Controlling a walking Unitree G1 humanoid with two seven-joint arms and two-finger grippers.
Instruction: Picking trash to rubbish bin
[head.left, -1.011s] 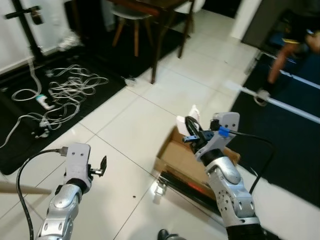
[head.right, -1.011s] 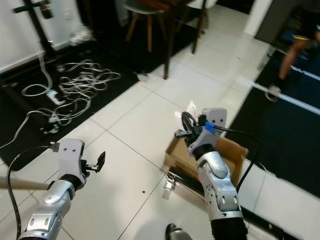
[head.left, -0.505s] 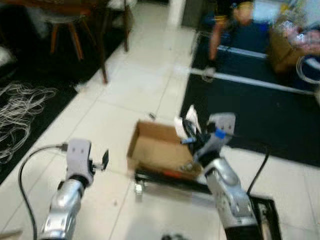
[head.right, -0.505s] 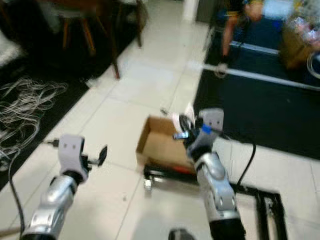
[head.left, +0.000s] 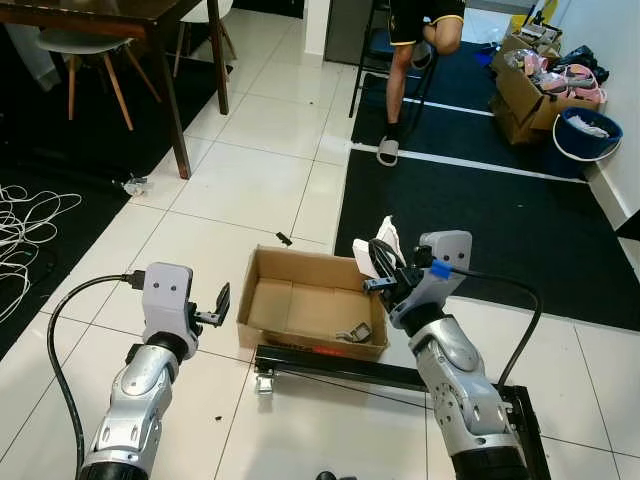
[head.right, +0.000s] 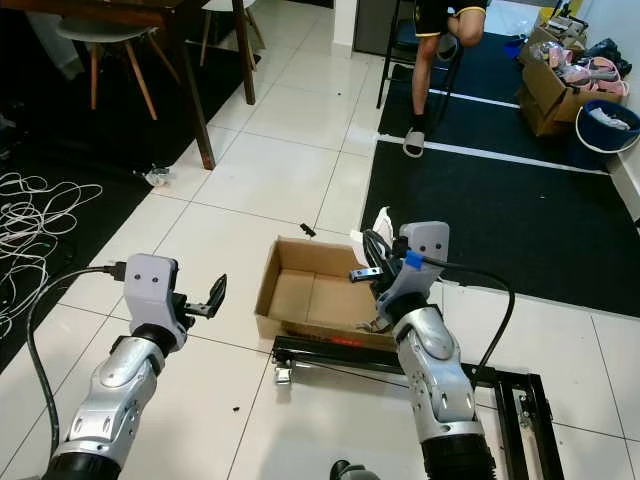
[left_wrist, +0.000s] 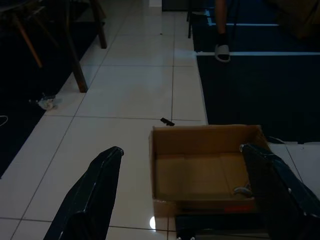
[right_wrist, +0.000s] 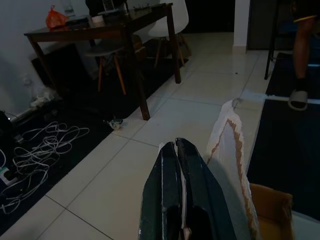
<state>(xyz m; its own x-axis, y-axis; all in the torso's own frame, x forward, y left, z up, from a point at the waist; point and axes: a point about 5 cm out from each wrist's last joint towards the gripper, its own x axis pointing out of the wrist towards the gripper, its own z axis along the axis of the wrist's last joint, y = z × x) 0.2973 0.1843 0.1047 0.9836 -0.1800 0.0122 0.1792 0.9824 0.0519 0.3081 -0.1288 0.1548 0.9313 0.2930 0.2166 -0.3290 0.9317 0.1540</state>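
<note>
A crumpled white wrapper (head.left: 381, 243) is pinched in the right end effector (head.left: 383, 265), its fingers pressed together on the lower part so that most of the paper stands above and beside the fingertips. Its long axis runs roughly upright, the free end pointing up and slightly away from the robot; in the right wrist view the wrapper (right_wrist: 230, 165) shows a brownish edge alongside the closed black fingers (right_wrist: 175, 195). It hangs over the far right corner of an open cardboard box (head.left: 300, 310) sitting on the white tiled floor (head.left: 250, 180). A small grey scrap (head.left: 352, 333) lies inside the box. The left end effector (head.left: 218, 305) is held just left of the box, fingers spread and gripping nothing. A person (head.left: 415, 60) sits on a chair on the dark mat beyond.
</note>
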